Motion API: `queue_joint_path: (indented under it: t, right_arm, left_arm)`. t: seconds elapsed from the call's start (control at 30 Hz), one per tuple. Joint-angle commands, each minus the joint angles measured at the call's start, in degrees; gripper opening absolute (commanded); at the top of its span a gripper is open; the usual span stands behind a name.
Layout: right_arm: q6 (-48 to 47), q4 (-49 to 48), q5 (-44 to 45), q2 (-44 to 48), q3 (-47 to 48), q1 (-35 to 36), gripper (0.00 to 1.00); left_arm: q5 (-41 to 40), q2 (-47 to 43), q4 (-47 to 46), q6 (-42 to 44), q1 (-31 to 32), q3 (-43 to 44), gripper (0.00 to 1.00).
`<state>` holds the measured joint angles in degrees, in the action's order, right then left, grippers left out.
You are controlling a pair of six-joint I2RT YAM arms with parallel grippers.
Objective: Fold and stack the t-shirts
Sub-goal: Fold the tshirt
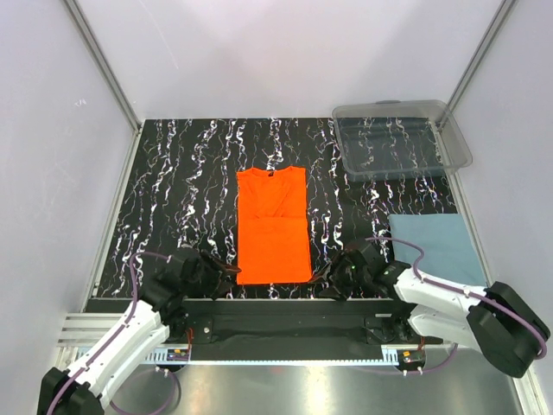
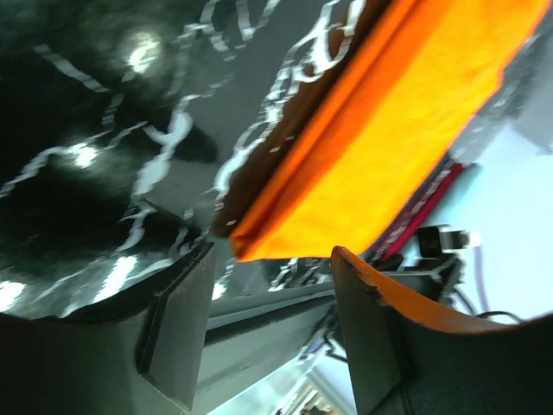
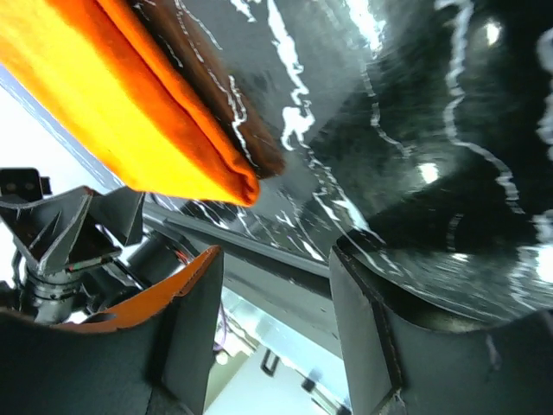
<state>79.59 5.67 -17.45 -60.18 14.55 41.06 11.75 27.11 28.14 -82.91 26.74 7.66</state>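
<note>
At the near table edge, my L gripper (image 1: 226, 271) and R gripper (image 1: 327, 272) sit low, one at each bottom corner of the orange t-shirt (image 1: 273, 226). It lies flat mid-table (image 1: 181, 199) as a long strip, collar at the far end.

Risks, nearest first:
- The hem corners are stacked layers (wrist views show a thick doubled edge). If I pinch only the top layer, I reckon the side folds will peel open as I lift.
- My fingers are v. close to the tabletop. Diving too steep could scrape it or shove the hem into a ruck instead of getting under it.
- If L and R don't lift and travel evenly, the fold toward the collar would prob. land skewed.
- The blue-grey cloth (image 1: 436, 246) lies flat to the R, close by my R arm. A wide elbow swing or the cable could drag it.
- The clear bin (image 1: 403, 171) at the far R corner is well apart, so no worry there.

Jaws: both pairs stand apart, roughly mid-width, w/ nothing clamped. Each orange corner lies just off my fingertips, in line w/ the gap. I can't tell if cloth brushes a pad.
</note>
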Motion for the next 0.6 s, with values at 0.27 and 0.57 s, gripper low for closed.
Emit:
queue_joint_path:
  t: [0.27, 0.57]
  right_arm:
    - [15.2, -5.2, 19.9, -1.3, -4.2, 7.9, 0.54]
    - [20.0, -7.6, 20.2, -5.2, -5.0, 9.6, 0.52]
  left_arm:
    - [-2.1, 1.4, 0.3, -4.0, 0.4, -4.9, 0.56]
    - [0.4, 13.4, 4.8, -2.3, 2.3, 0.2, 0.52]
